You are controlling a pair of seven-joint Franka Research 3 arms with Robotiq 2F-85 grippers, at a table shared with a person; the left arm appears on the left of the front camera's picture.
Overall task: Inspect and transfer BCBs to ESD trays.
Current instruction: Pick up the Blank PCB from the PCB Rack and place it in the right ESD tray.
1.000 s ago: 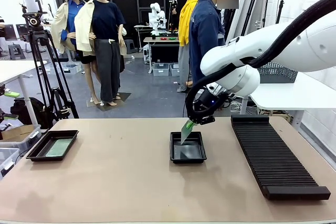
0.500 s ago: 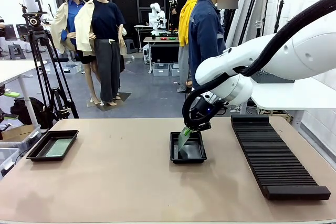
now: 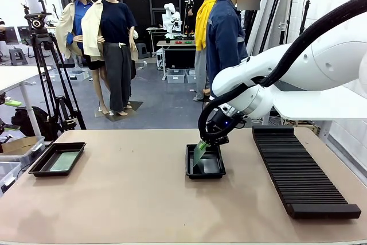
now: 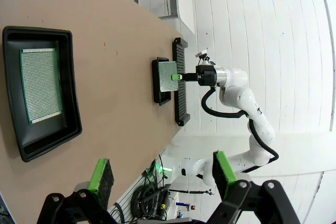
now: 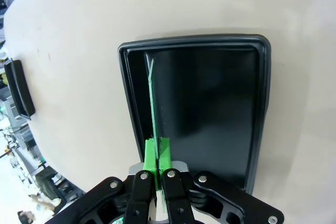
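Observation:
My right gripper [image 3: 210,140] is shut on the top edge of a green BCB [image 3: 199,152]. The board hangs tilted, its lower edge down inside the middle black ESD tray [image 3: 213,167]. In the right wrist view this BCB [image 5: 154,103] shows edge-on between the shut fingers of the right gripper [image 5: 157,148], near the left wall of the tray [image 5: 210,108]. A second BCB [image 3: 63,160] lies flat in the left ESD tray [image 3: 40,168]. My left gripper [image 4: 163,171] hovers open off to the side of that tray [image 4: 72,77], beyond the table's left edge.
A long black slotted rack [image 3: 301,170] lies along the table's right side, close to the middle tray. A mannequin in a dark blue jacket [image 3: 225,35] stands beyond the far edge behind my right arm. Bare tabletop lies between the two trays.
My right gripper has come down and slightly left, lowering the held BCB from above the middle tray into it. The left tray and its board have not moved.

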